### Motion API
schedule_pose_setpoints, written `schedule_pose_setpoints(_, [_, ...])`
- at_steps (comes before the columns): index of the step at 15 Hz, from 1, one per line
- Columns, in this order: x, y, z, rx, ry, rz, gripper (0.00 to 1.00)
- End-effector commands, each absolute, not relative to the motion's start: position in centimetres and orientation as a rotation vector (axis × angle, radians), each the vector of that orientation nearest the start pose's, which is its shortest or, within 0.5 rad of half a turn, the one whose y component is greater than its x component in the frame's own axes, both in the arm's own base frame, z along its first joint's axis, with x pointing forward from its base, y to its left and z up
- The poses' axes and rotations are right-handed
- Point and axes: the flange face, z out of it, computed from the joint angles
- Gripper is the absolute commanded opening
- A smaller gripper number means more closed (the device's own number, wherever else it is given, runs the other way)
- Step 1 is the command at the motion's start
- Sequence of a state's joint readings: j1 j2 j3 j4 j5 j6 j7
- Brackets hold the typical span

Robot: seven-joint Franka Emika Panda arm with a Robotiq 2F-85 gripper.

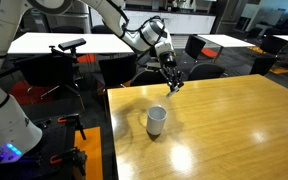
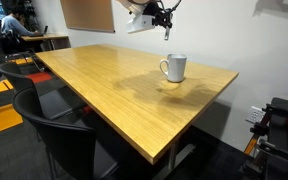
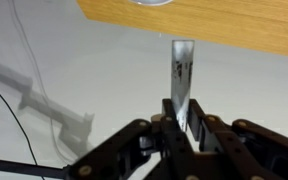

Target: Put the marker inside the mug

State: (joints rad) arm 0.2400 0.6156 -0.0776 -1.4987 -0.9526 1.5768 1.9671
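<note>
Bright o/h light, glare on table [image 1: 180, 154], wrist view soft, marker [image 3: 182, 75] blurry.

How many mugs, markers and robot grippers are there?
mug: 1
marker: 1
gripper: 1, shut on the marker
Total: 3

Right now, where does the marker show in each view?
Exterior view: marker upper centre, hanging from the pincer, by the table's far edge.
Exterior view: marker at the top, right of centre, above the mug.
Wrist view: marker centre, upright in the pincer.
Shared landmark: the wooden table.
</note>
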Motion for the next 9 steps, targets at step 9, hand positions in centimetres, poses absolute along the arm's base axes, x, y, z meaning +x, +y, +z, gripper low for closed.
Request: schedule_pose_setpoints(9, [63.7,6.0,30.5,1.438,-1.515,0.798,0.05])
